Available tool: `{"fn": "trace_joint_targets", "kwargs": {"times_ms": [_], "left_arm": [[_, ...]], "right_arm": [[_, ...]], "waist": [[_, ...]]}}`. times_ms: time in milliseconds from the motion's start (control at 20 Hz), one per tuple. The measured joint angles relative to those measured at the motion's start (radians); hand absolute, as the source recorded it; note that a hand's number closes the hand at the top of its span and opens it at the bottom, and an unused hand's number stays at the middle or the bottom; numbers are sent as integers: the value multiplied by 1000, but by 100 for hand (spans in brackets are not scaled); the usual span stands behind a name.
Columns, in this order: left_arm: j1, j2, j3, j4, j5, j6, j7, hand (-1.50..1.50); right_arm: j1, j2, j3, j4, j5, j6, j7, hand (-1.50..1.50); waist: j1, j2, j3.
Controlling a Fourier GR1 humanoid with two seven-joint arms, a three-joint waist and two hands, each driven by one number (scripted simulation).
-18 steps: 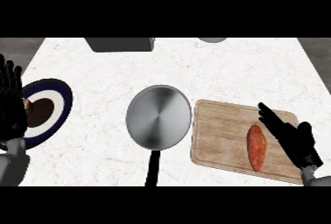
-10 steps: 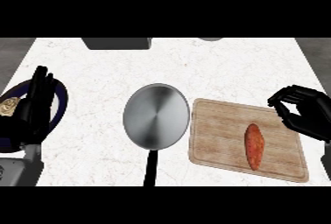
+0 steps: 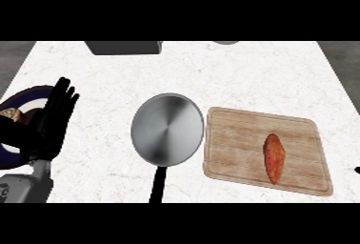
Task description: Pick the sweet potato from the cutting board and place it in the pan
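Note:
An orange sweet potato (image 3: 274, 157) lies lengthwise on the right part of the wooden cutting board (image 3: 235, 133). Just left of the board sits the round steel pan (image 3: 167, 128), its black handle (image 3: 158, 183) pointing toward me. My left hand (image 3: 53, 119) stands open at the left with fingers up, partly covering a plate and well away from the pan. Of my right hand only a black tip (image 3: 356, 169) shows at the right edge, apart from the board.
A dark blue plate (image 3: 10, 151) with a brown item (image 3: 11, 114) on it sits at the far left, half hidden by my left hand. A grey container (image 3: 124, 47) and a second grey object (image 3: 225, 42) stand at the counter's back edge.
My right hand has drawn back from above the board's right end and slipped almost fully out at the right edge. The left hand has shifted slightly right. The sweet potato has not moved.

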Motion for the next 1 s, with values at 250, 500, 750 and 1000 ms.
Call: {"fn": "trace_joint_targets", "kwargs": {"times_ms": [250, 500, 750, 1000], "left_arm": [[-25, -20, -6, 10, -21, -7, 19, 0], [-30, -32, 0, 23, -26, -26, 12, 0], [-49, -38, 1, 25, -38, -29, 38, 0], [-41, -49, 0, 11, -45, -31, 46, 0]], "right_arm": [[-26, -64, -13, 15, 111, 15, -76, -150], [-99, -122, 44, -65, 213, 25, 38, -150], [-175, -142, 133, -138, 344, 26, 171, -150], [-225, -159, 258, -181, 460, 98, 287, -150]], "waist": [[13, 2, -2], [22, 2, -3], [28, 3, -3], [34, 3, -4]]}}
